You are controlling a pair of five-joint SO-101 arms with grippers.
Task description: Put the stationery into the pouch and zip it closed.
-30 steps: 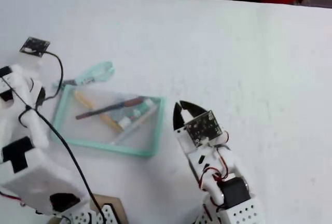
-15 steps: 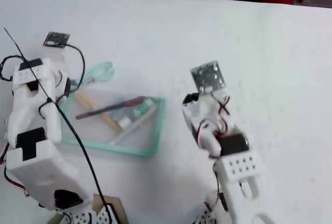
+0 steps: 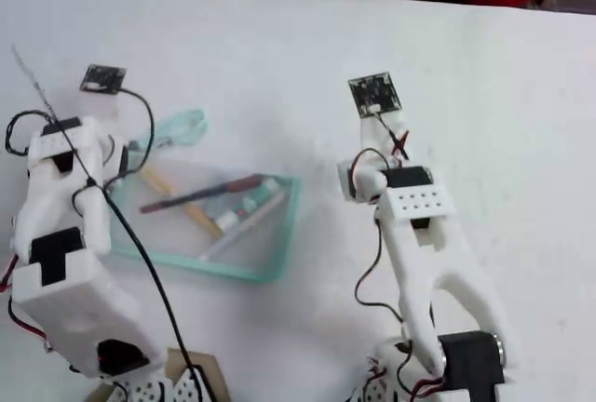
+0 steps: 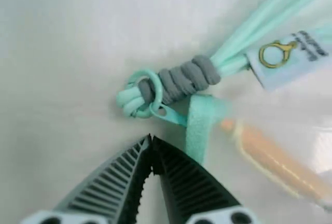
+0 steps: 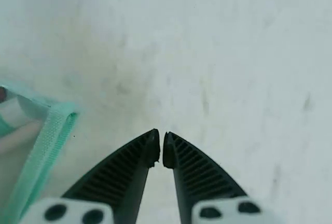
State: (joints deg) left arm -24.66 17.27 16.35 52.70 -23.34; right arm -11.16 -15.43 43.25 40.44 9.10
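The pouch (image 3: 214, 268) lies flat in the left half of the tabletop (image 3: 466, 76), nearer the near edge than the far one. It is clear-walled with a mint border. Inside it a dark red pen (image 3: 200, 192) lies across a yellow pencil (image 3: 177, 205), and a white stick (image 3: 244, 222) lies along the side toward my right arm. I cannot tell whether the zip is shut.

From the pouch's far left corner a mint cord (image 3: 175, 129) runs out over the tabletop toward the far edge. Seen from my left wrist, the cord is bound by a grey knot (image 4: 188, 77) and ends in a mint ring (image 4: 141, 93), with a pale tag (image 4: 290, 55) beside the strands. A mint tab (image 4: 199, 125) hangs from the ring toward the pouch.

My left fingers (image 4: 181, 177) are pressed together tip to tip and hold nothing. Their tips sit just short of the ring, with the tab just beside one of them; I cannot tell whether it touches.

My right fingers (image 5: 197, 172) are closed to a sliver and hold nothing. They hang over bare tabletop just beside the pouch's far right corner.

My left arm (image 3: 60, 197) covers the pouch's left edge. My right arm (image 3: 419, 234) stands apart on the pouch's right.
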